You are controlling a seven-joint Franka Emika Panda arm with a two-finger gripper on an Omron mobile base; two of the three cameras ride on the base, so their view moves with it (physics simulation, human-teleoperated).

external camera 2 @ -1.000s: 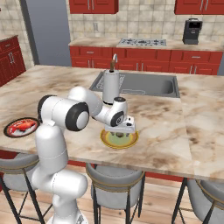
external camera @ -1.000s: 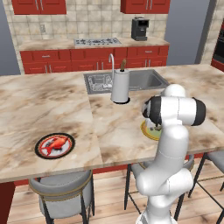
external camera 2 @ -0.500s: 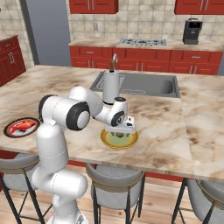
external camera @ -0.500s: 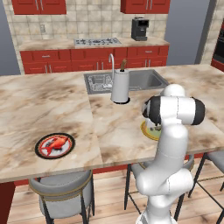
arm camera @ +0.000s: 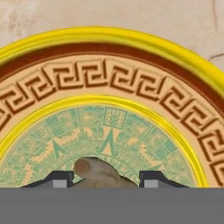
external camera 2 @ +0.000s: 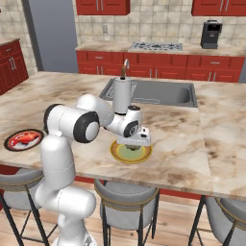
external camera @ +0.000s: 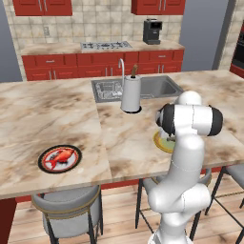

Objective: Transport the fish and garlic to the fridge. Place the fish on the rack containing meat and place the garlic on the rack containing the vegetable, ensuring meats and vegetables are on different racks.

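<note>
- Garlic (arm camera: 97, 173) lying on the patterned, yellow-rimmed plate (arm camera: 131, 65) on the tabletop (external camera 2: 182, 139), framed between the two fingers (arm camera: 59, 178).
- Gripper (external camera 2: 136, 142) hanging low over the plate; fingers either side of the bulb, grip impossible to confirm.
- Fish (external camera: 60, 157) waiting on the red plate (external camera: 46, 166), well apart.

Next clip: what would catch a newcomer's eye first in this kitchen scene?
The white robot arm bends low over a gold-rimmed patterned plate at the near edge of the marble island, its claw straddling a small beige-brown garlic bulb on that plate. Farther along the same counter, a bright red-orange fish lies on a round red-and-black plate.
</note>
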